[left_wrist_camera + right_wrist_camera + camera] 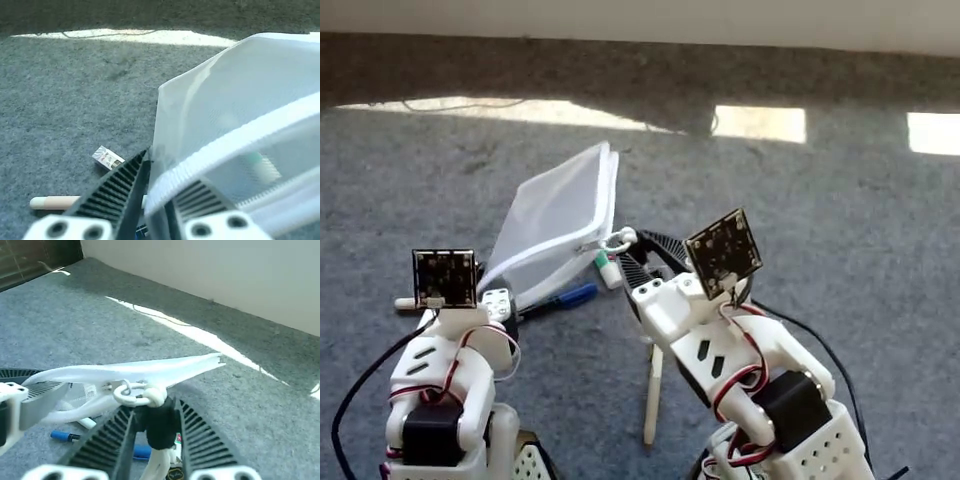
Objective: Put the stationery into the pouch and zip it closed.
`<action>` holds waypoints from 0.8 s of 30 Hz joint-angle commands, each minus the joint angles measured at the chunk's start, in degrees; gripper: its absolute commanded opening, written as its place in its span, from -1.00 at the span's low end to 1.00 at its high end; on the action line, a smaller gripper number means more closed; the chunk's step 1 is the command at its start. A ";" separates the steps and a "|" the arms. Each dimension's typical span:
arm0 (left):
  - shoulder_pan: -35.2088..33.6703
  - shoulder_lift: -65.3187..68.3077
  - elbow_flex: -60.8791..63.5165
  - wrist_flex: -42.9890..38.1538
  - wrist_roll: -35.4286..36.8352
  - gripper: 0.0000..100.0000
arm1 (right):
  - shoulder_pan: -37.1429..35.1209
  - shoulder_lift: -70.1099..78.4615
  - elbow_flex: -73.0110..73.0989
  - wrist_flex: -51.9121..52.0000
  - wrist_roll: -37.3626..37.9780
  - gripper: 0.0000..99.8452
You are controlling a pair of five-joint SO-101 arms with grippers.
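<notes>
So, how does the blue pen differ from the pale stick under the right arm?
The blue pen is dark blue; the pale stick is cream. In the high view the pen lies almost crosswise, right beside the pouch's lower edge; the stick lies lengthwise, farther from the pouch, its far end hidden under the right arm. Both lie on the carpet, outside the pouch.

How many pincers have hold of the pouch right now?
2. The left pincer clamps the pouch by its zipper edge. The right pincer is opening but still has the zipper pull between its jaws.
</notes>
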 commanded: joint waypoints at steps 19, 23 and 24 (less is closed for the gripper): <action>-12.53 -0.57 -7.08 -0.88 2.20 -0.99 | 10.59 6.73 -3.38 9.36 -0.35 -0.60; -12.53 -0.57 -6.99 -0.88 2.20 -0.99 | 10.59 16.75 -8.13 14.46 -0.53 -0.60; -12.53 -0.57 -6.99 -0.88 2.20 -0.99 | 10.59 18.86 -9.45 16.04 -0.88 -0.60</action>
